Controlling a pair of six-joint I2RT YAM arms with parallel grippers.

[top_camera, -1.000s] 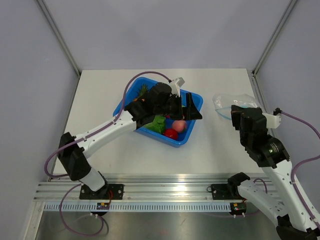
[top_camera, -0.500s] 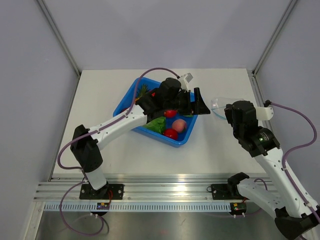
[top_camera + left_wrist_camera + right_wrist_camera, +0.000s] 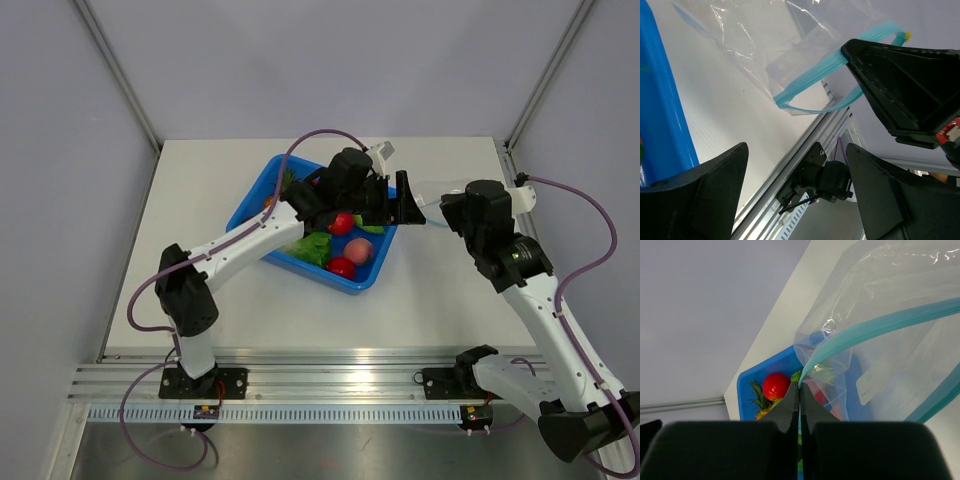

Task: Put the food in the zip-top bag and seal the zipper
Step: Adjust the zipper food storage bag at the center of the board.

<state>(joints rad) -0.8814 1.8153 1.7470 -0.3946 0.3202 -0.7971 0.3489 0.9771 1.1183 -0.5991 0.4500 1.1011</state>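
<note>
My right gripper (image 3: 799,390) had carried the zip-top bag (image 3: 890,370) closer to the blue tray (image 3: 660,100), jaws clenched on the zipper (image 3: 875,325). My left gripper (image 3: 795,157) stood released and empty, the bag's mouth just ahead of it.

I can't make out any writing, brand, number or sign in any of my three views. The nearest thing to a label is a pale rectangular patch (image 3: 883,371) on the clear bag (image 3: 890,300), seen from the right wrist. Whether anything is printed on it, I cannot tell.
</note>
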